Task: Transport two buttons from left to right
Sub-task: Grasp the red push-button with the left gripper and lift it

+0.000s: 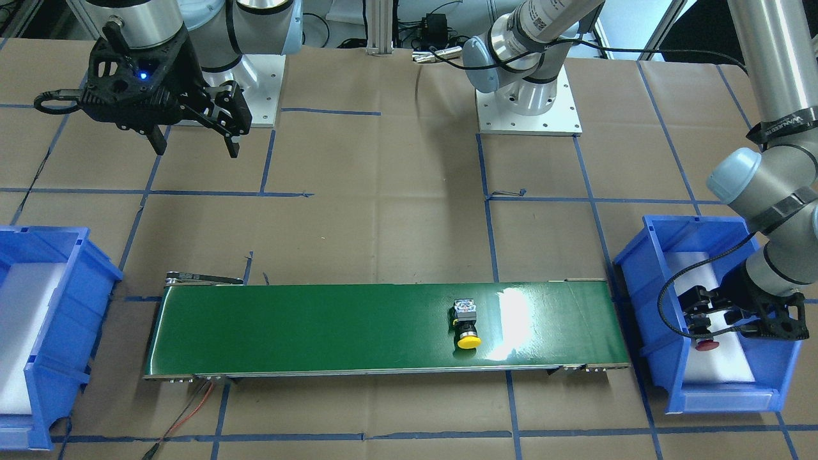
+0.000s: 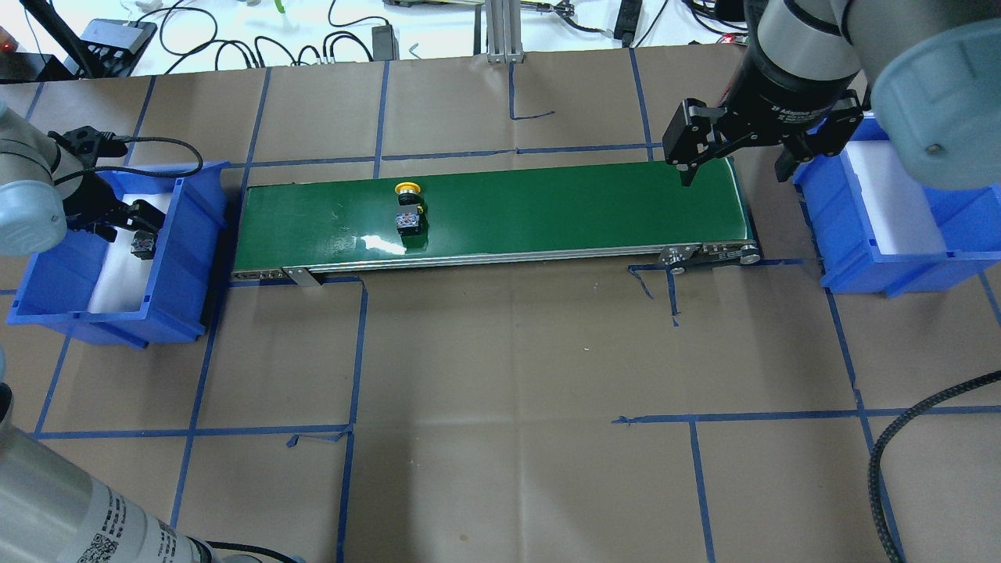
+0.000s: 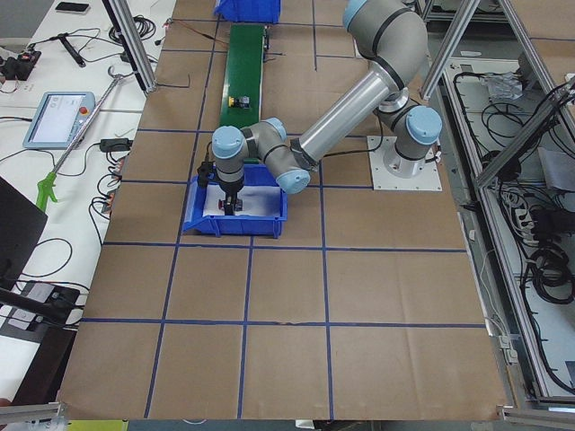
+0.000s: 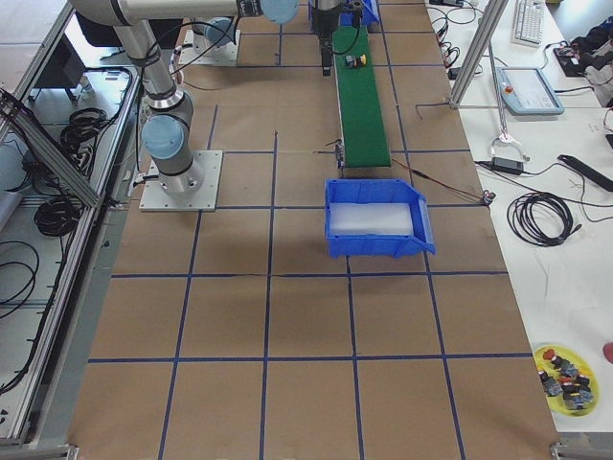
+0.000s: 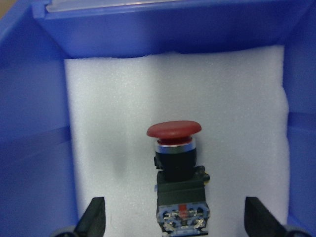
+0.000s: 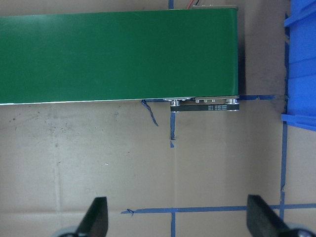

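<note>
Robotics lab: teach pendant (image 3: 59, 118), cable tangles (image 3: 546, 269), aluminium framing (image 4: 476, 48), taped table (image 2: 500, 352).

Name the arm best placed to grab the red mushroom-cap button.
Left: its open gripper straddles the red mushroom-cap button in the blue plastic bin; right gripper hangs near the green belt's far end.

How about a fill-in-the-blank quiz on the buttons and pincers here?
1. The button lying on the green belt has a ___ cap.
2. The red button sits on white foam inside a ___ bin.
3. Open or shut: the left pincer straddling the red button is ___.
4. The right pincer, hanging near the belt's end, holds ___.
Missing words: yellow; blue; open; nothing.
</note>
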